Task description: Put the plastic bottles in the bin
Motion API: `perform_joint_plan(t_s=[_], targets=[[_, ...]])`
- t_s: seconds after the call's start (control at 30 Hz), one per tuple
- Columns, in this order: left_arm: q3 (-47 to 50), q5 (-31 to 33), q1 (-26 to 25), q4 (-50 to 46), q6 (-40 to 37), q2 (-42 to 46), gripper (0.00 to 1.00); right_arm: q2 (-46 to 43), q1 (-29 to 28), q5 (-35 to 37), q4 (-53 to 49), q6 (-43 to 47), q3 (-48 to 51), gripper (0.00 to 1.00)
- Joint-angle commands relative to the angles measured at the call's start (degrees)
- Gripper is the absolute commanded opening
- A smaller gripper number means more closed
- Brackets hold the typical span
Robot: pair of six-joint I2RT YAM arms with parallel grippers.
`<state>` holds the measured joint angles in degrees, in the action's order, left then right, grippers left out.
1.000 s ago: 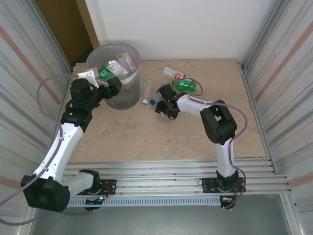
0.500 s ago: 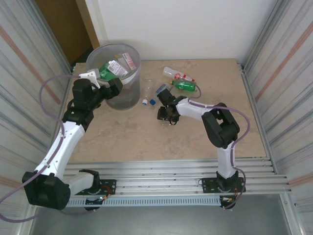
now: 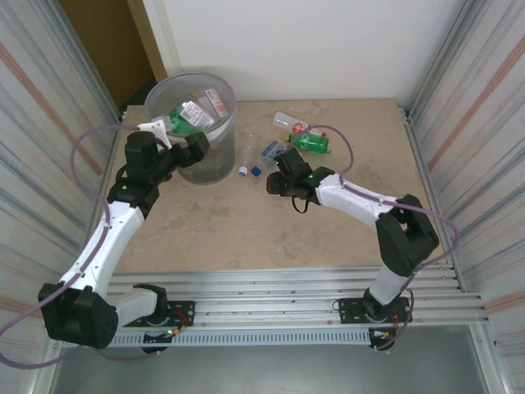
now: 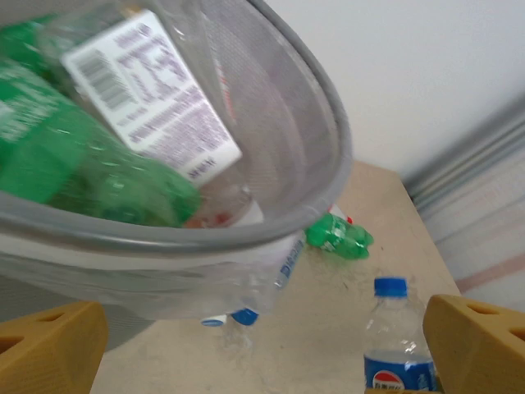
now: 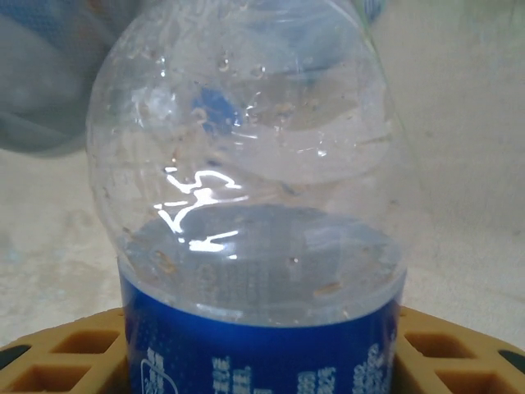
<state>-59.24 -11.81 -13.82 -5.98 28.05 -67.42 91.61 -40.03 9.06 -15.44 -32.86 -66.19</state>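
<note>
Right hand (image 3: 277,182) has its pads closed against both sides of a bottle (image 5: 246,164), low on the blue label, near the middle of the bench (image 3: 230,238). Left hand (image 3: 184,148) gapes wide and empty just beside the bin (image 3: 205,164). The bottle looks empty, so I judge it very light, with thin clear walls that would buckle under a hard squeeze and a glossy label that could slide. The banded body where the pads sit seems a fair place to hold; the stiffer neck would be surer. From the right wrist the cap and base are cut off. From above the hand covers most of the bottle, so I cannot tell whether it rests on the bench or hangs clear. Four loose bottles (image 3: 310,144) lie near the far edge, right of the bin. How deep its pile of green and labelled bottles goes is hard to make out.
</note>
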Motion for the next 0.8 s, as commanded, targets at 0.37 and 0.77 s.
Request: perform_joint_plan(t_s=[0.37, 0.77], targets=[[-13.3, -16.8, -13.6, 1.6, -4.0, -12.4, 0.99, -16.9, -2.8, 0.5, 23.5, 15.3, 10.2, 0.29], [-16.3, -24.9, -17.4, 7.3, -0.5, -18.9, 0.86, -16.5, -3.7, -2.8, 28.7, 18.9, 8.1, 0.3]])
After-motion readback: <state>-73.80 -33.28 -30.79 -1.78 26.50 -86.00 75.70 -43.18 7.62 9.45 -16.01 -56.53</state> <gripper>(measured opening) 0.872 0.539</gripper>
